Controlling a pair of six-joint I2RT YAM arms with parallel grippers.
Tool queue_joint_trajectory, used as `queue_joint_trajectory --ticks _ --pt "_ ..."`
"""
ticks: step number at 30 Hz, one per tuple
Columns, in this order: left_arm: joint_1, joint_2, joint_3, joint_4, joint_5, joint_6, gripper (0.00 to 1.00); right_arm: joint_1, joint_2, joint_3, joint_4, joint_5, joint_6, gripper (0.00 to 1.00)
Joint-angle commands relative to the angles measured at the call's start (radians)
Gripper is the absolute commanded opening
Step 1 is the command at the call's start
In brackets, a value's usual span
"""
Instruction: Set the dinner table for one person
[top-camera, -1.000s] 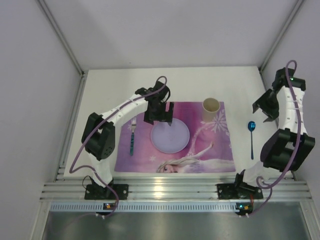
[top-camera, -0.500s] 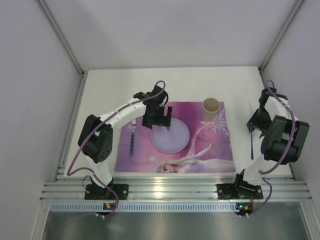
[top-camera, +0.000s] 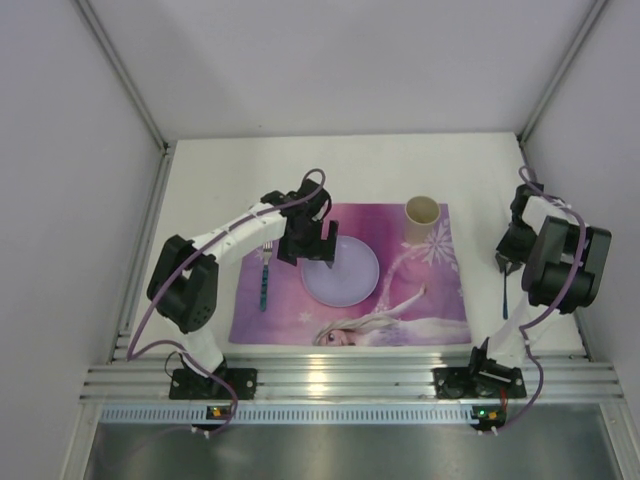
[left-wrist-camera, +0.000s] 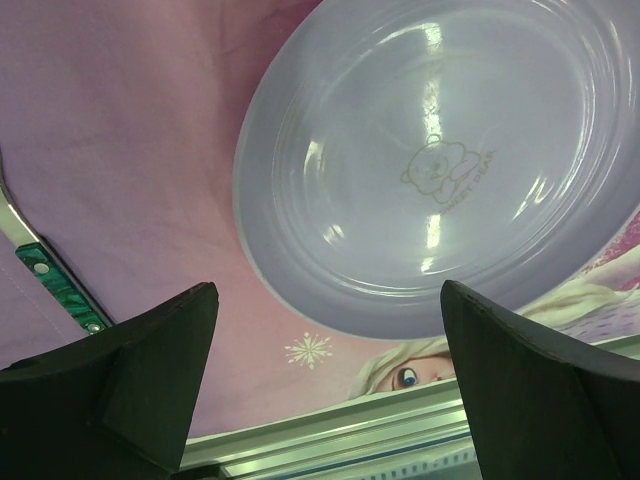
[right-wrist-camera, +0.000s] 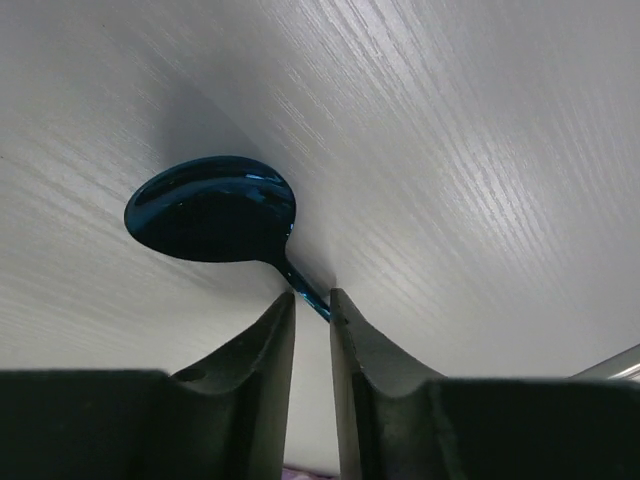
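On the white dinner table (top-camera: 220, 180) lies a purple-pink princess placemat (top-camera: 420, 290) with a lilac plate (top-camera: 345, 275), a teal-handled fork (top-camera: 264, 275) at its left and a cream cup (top-camera: 421, 212) at its far right. My left gripper (top-camera: 315, 243) hovers over the plate's far-left rim, open and empty; the plate (left-wrist-camera: 440, 150) fills the left wrist view ahead of the gripper (left-wrist-camera: 330, 330). A blue spoon (right-wrist-camera: 212, 208) lies on the table right of the placemat. My right gripper (right-wrist-camera: 312, 305) is down on it, fingers (right-wrist-camera: 262, 350) closed on the spoon's neck.
An aluminium rail (top-camera: 350, 380) runs along the table's near edge and shows in the left wrist view (left-wrist-camera: 330, 430). Grey enclosure walls stand at the left, right and back. The spoon's handle (top-camera: 504, 297) points toward the near edge.
My right arm has folded and come down from above the table onto the spoon's bowl end. My left gripper has shifted slightly left and nearer over the plate's rim.
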Motion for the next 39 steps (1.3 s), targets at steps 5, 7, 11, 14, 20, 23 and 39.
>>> queue_joint_trajectory --ticks 5,7,11,14,20,23,39 --pt "-0.002 -0.04 0.004 -0.01 -0.014 -0.008 0.98 -0.005 0.067 -0.049 0.126 0.043 -0.017 0.0" --pt "-0.002 -0.033 0.024 -0.02 -0.014 -0.004 0.98 -0.004 0.065 -0.049 0.129 0.04 -0.014 0.0" --pt "-0.003 -0.011 0.073 -0.046 -0.015 0.002 0.98 0.004 0.041 0.026 0.073 0.087 -0.013 0.0" --pt "-0.002 -0.004 0.117 -0.062 -0.012 0.002 0.98 0.03 -0.01 0.142 -0.018 0.156 -0.025 0.0" --pt "-0.002 0.016 0.205 -0.092 -0.009 -0.007 0.98 0.123 -0.148 0.382 -0.228 0.144 0.009 0.0" --pt "-0.003 0.021 0.254 -0.118 -0.02 -0.017 0.98 0.215 -0.217 0.402 -0.308 0.091 0.044 0.0" --pt "-0.003 -0.062 0.309 -0.192 -0.118 -0.072 0.98 0.752 -0.726 0.172 -0.474 -0.043 0.326 0.0"
